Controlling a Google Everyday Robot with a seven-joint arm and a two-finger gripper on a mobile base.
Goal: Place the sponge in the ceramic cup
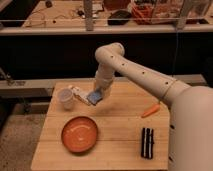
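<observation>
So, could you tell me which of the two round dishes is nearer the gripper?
The white ceramic cup, close beside the gripper holding the sponge; the orange plate lies farther away, toward the table's front edge.
</observation>
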